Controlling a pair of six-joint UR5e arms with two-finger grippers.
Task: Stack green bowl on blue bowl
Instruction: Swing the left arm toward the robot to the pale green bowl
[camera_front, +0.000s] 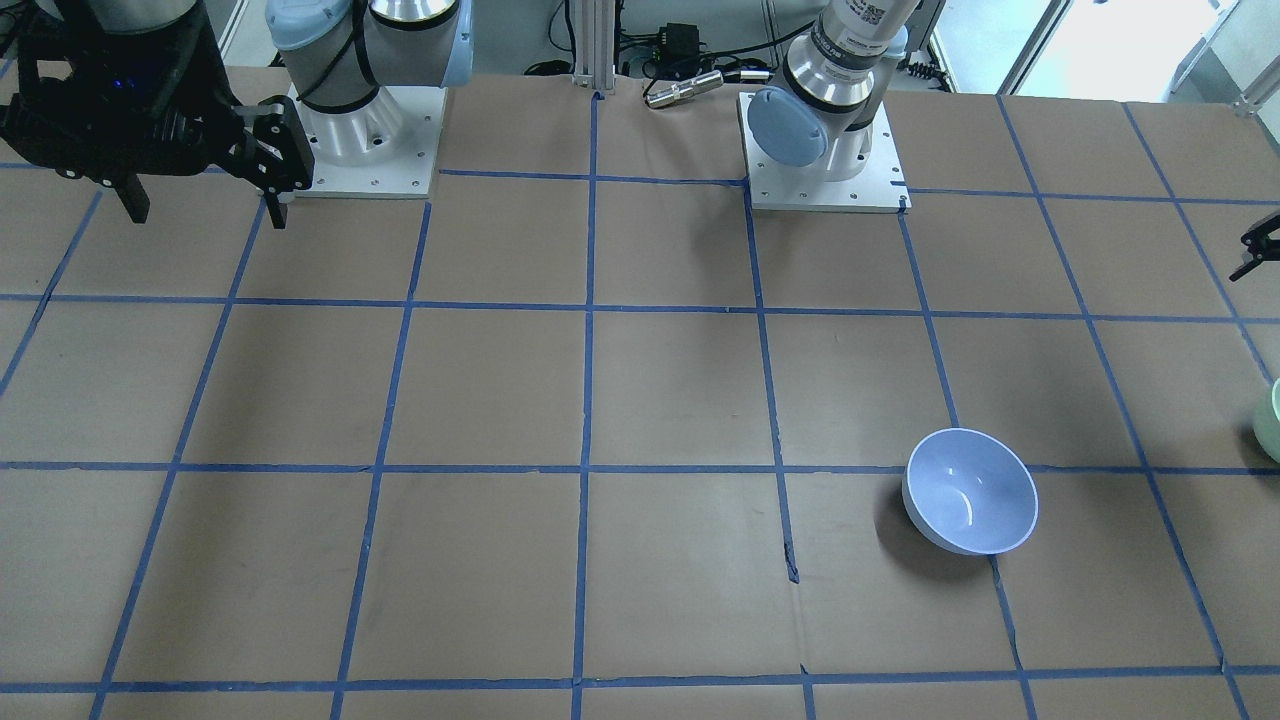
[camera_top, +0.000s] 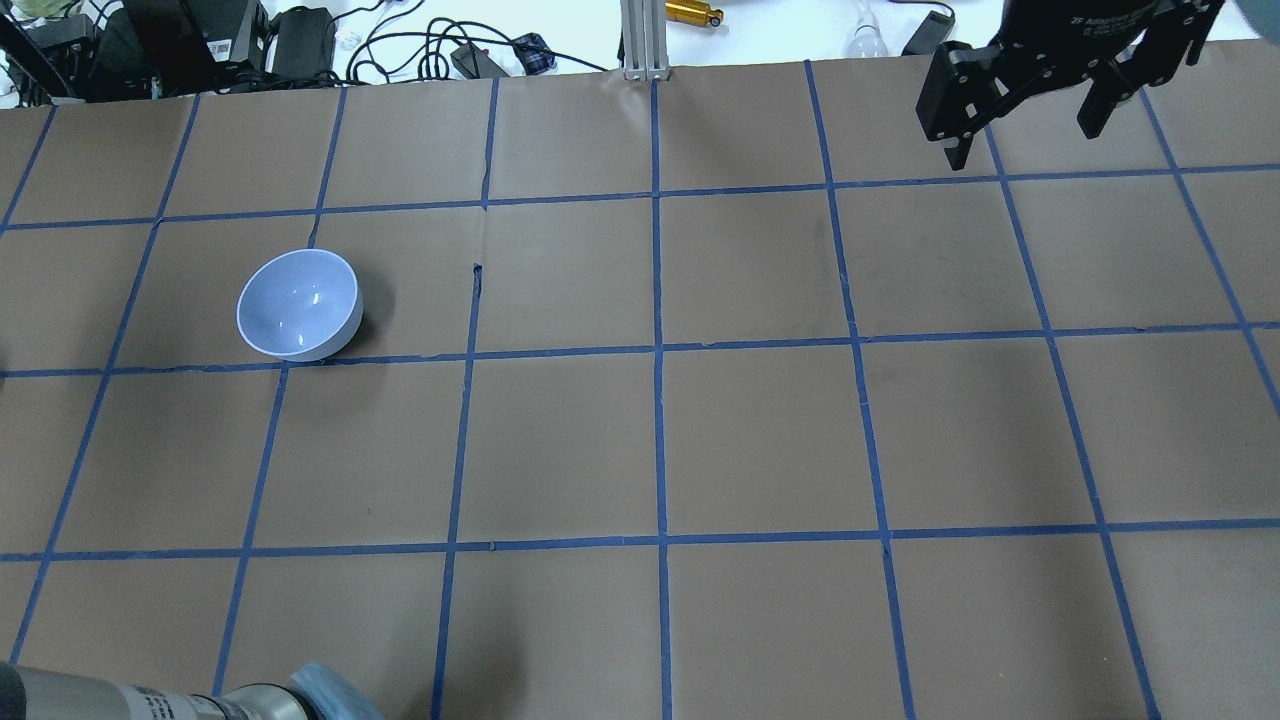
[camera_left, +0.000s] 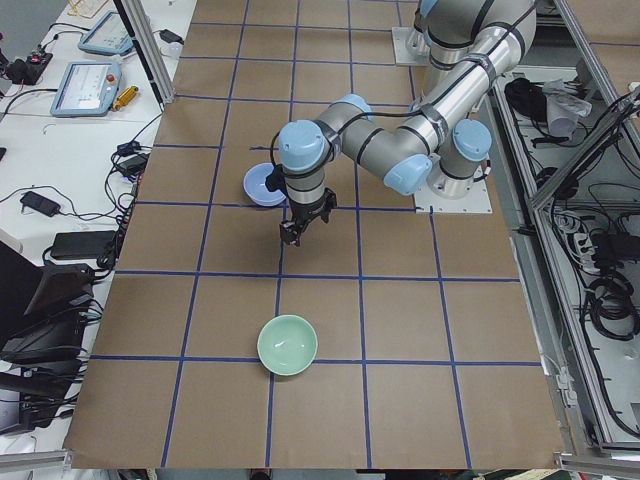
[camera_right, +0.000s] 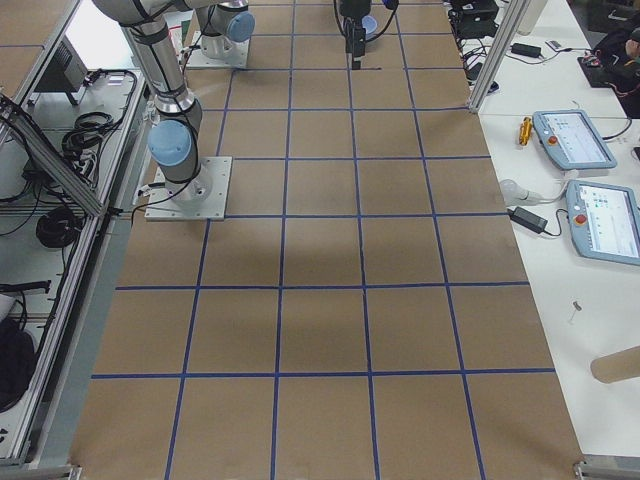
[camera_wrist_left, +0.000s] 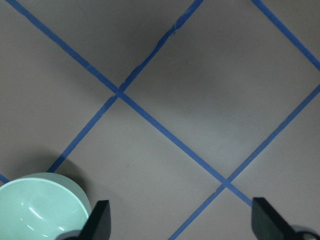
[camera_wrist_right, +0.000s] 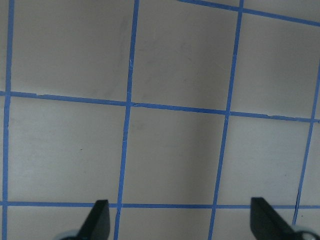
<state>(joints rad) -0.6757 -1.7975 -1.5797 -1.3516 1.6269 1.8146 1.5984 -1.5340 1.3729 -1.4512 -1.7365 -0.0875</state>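
The green bowl (camera_left: 287, 345) sits upright near the left end of the bench (camera_left: 400, 330), well apart from the blue bowl (camera_front: 970, 490) further in. The left gripper (camera_wrist_left: 182, 222) hangs between them, fingers spread and empty. The right gripper (camera_wrist_right: 180, 222), also spread, is raised over the right end.

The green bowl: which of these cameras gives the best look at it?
The exterior left view: there the green bowl shows whole and upright, with nothing blocking it. The left wrist view catches only part of it, cut off at the bottom corner, and the front-facing view shows just a sliver at its right edge. The remaining views miss it.
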